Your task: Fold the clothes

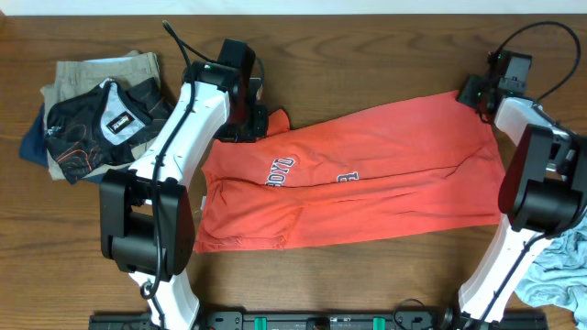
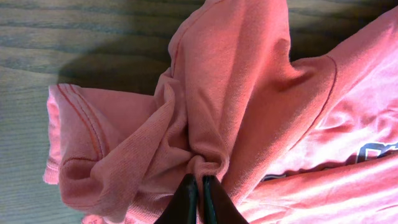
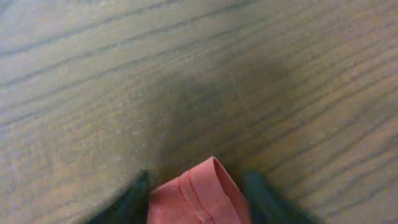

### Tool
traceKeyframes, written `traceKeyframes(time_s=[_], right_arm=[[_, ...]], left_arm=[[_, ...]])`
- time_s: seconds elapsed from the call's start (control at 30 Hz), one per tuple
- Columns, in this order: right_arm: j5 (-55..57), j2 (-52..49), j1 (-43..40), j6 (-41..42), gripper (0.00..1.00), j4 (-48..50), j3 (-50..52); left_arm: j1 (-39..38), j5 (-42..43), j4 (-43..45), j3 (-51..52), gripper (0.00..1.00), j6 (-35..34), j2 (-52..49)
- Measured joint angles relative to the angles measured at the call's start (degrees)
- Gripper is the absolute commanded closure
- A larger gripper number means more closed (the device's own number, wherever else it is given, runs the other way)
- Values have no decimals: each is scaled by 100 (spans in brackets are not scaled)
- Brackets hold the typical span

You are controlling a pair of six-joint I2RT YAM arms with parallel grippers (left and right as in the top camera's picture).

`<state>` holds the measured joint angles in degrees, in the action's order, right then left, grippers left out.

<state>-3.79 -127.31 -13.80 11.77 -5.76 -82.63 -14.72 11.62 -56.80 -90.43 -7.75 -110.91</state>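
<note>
**Wood-grain table with one coral shirt strung between two arms**

Dark wood-grain table (image 1: pixel 367 37) is filling every view, and the coral-red T-shirt (image 1: pixel 385 174) is lying across its middle. It is running from the near left up toward the far right, with its white lettering (image 1: pixel 280 170) facing up. It is not lying flat: a long crease is running along its length, and the left end is sagging into loose folds.

The left arm (image 1: pixel 197 110) is reaching over to the shirt's far-left corner. The left jaws are pressing fully together on a gathered bunch of cloth just beside a sleeve hem (image 2: pixel 65 118). In the left wrist view the black fingertips (image 2: pixel 185 202) are pinching the fabric, and wrinkles are fanning out from that one spot. This grip seems to be holding the left end so the cloth can be folded over.

The right arm (image 1: pixel 537 174) is reaching to the far-right corner. The right jaws are standing partly apart, with a rolled edge (image 3: pixel 196 190) of the shirt sitting between the blurred fingers (image 3: pixel 130 199). Whether they are clamping it or only bracketing it, I cannot tell.

Judging by this placement, the arms are taking the two far corners to fold the shirt toward the near side, so the task is looking to be at an early stage.

A pile of other clothes (image 1: pixel 92 110) is waiting at the far left, beyond the left arm. A light-blue garment (image 1: pixel 561 266) is lying at the near right edge.
</note>
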Motion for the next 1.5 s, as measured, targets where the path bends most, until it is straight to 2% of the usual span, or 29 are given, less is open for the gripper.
traceKeyframes(time_s=[0.03,0.23,0.5,0.8,0.93,1.17,1.3,1.37,1.5], right_arm=[[13,-15,9,20,98,0,-2],[15,2,-11,90,99,-461,-122],[0,732,-479,105,99,-2293,-66],[42,2511,-1108,-122,99,-4570,-63],[219,2671,-1255,-245,99,-5285,-63],[396,2643,-1298,-330,99,-5648,24],[518,2643,-1298,-332,93,-5768,120],[590,2643,-1298,-339,81,-5825,162],[774,2643,-1303,-376,73,-5952,179]], left_arm=[[0,0,2,0,94,2,0],[0,0,0,0,94,2,0],[90,0,-92,2,94,2,15],[144,9,-1340,11,94,-2,619],[144,46,-2159,15,94,-20,737],[131,46,-2428,365,94,-439,737],[11,46,-2430,680,94,-654,737],[-85,48,-2448,857,93,-715,737],[-282,63,-2774,1110,84,-765,737]])
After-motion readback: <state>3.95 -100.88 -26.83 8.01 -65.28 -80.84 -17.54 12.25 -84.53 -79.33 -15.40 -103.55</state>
